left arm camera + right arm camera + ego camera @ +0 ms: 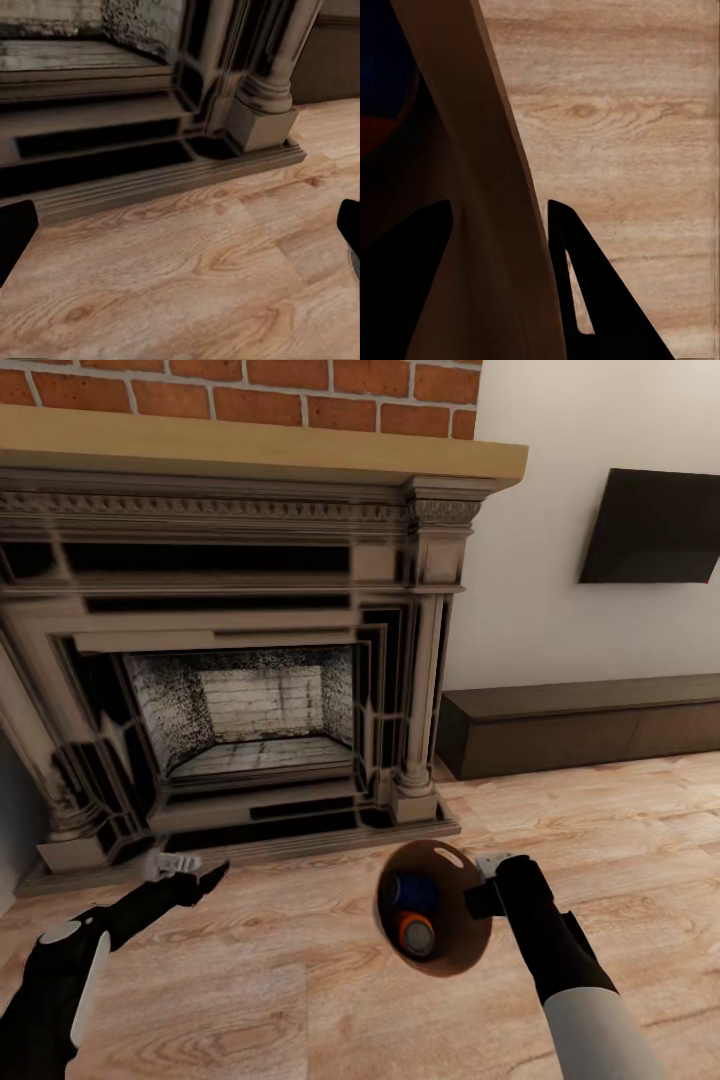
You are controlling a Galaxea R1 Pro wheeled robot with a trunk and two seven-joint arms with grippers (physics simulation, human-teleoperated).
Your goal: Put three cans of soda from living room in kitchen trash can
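The tash can (456,940) hangs low over the wood floor in front of the fireplace, its round mouth tipped up toward the head camera and its orange-brown inner wall showing. Inside lie a dark blue can of soda (410,891) and an orange can of soda (417,934). My right gripper (482,887) is shut on the bin's rim at its right side. In the right wrist view its fingers (585,277) straddle the bin wall (487,210), with the blue can (382,60) dimly inside. My left gripper (187,868) is open, holding nothing, near the hearth step.
A dark carved fireplace (250,690) under a red-brick chimney (250,390) stands straight ahead, and its base step (150,180) is close to my left hand. A long dark low cabinet (590,725) and a black wall TV (655,525) are at the right. Wood floor (300,980) stretches below.
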